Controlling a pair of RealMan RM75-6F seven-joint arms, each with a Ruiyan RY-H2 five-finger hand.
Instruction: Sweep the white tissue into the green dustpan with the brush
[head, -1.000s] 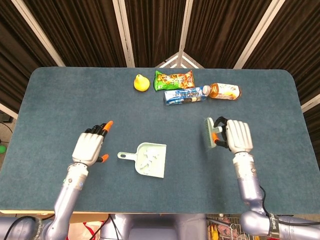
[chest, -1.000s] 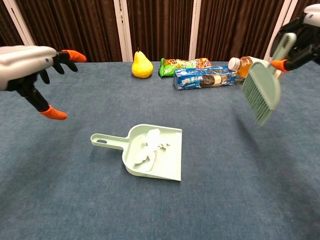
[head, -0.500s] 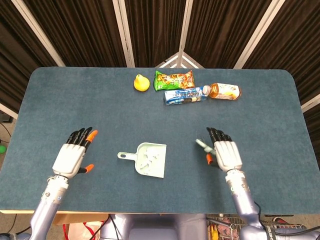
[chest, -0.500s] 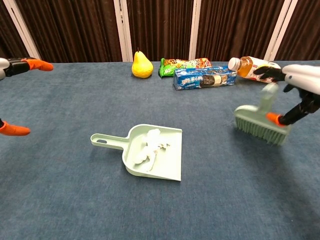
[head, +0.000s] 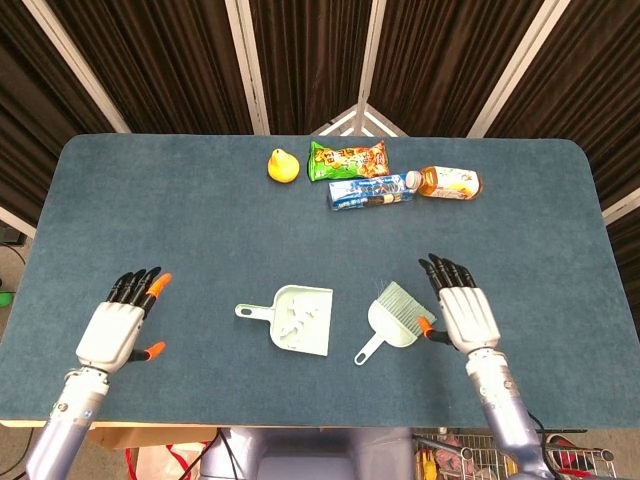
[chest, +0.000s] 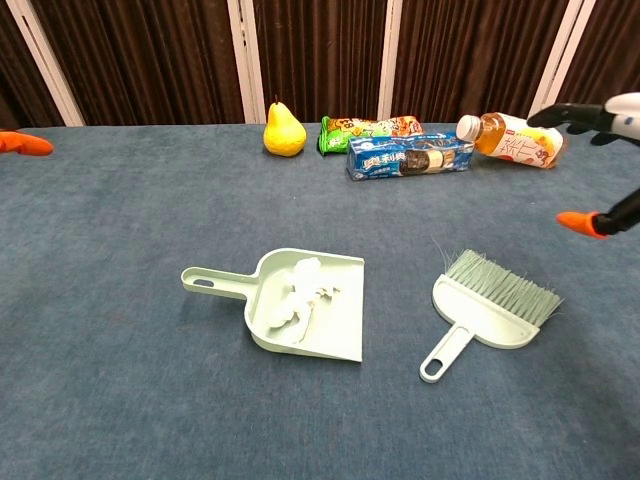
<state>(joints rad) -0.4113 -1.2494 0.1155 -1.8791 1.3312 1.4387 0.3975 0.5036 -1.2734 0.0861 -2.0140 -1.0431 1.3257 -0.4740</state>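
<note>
— So where do we stand?
— Our white tissue (head: 297, 318) lies inside the green dustpan (head: 318, 339), and the brush (head: 392, 313) lies flat on the counter (head: 200, 220) just right of the dustpan. Both our hands hold nothing, fingers spread: right hand (head: 464, 314) just right of the brush, left hand (head: 118, 328) well left of the dustpan.
— Any risk?
— We think a careless sweep of the right hand could knock the brush into the dustpan and spill the tissue.
</note>
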